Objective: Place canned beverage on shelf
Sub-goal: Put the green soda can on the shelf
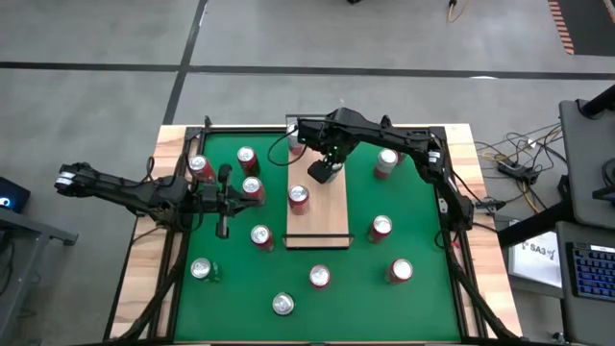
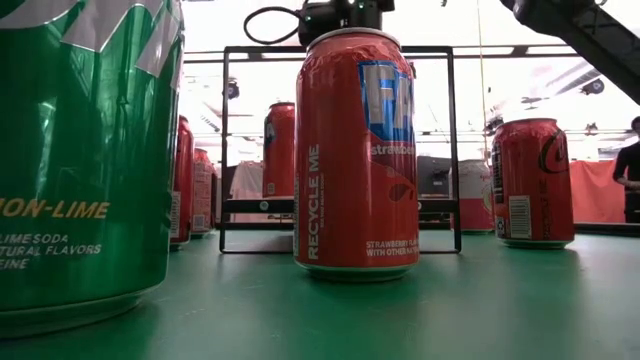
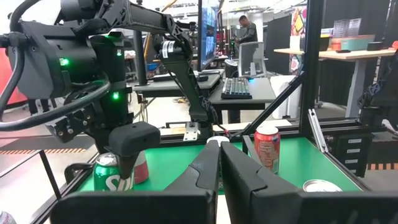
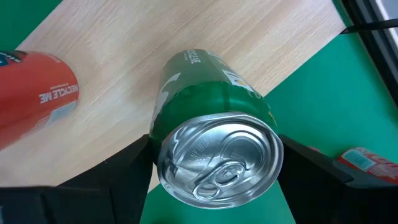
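Looking down from the high view, the right gripper (image 1: 322,172) hangs over the far half of the shelf (image 1: 318,234), the pale board lying lengthwise down the middle of the green mat (image 1: 423,231). A red can (image 1: 299,196) already stands on the board just nearer than the jaws, beside where the load would go. The left gripper (image 1: 223,227) waits over the mat near the board's left side, its arm folded in. Other cans are scattered on the mat around the shelf.

From the low view, a red strawberry can (image 2: 356,150) fills the middle and hides most of the black rail (image 2: 225,150) behind it; a lime can (image 2: 85,150) crowds the near left. The carried can cannot be made out here.

Through the left wrist view, that arm's jaws are pressed together on nothing, with the right arm working beyond them.

Through the right wrist view, the jaws are clamped on a green can (image 4: 214,162), one finger on each side, its long axis roughly upright with the lid towards the camera and the board's wood grain directly beneath. My judgement: the move is to open the jaws and release the can, minding the red can nearby.
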You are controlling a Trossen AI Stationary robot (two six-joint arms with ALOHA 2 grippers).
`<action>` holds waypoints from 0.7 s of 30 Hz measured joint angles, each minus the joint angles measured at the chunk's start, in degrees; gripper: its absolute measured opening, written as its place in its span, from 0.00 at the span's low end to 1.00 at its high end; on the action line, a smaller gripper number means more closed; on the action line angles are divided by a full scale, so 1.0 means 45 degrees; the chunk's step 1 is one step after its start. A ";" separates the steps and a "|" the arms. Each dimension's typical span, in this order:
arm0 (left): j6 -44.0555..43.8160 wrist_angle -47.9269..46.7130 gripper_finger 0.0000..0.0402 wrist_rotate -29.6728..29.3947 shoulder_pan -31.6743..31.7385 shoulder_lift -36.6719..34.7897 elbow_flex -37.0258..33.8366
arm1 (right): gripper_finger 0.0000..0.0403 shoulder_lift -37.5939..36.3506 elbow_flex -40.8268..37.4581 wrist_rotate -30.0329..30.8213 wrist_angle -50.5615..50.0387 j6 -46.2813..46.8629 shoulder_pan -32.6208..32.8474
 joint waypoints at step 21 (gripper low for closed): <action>0.0000 -0.0005 0.00 0.0000 -0.0005 0.0034 0.0000 | 0.71 0.0000 -0.0015 -0.0461 0.0245 -0.0449 0.0003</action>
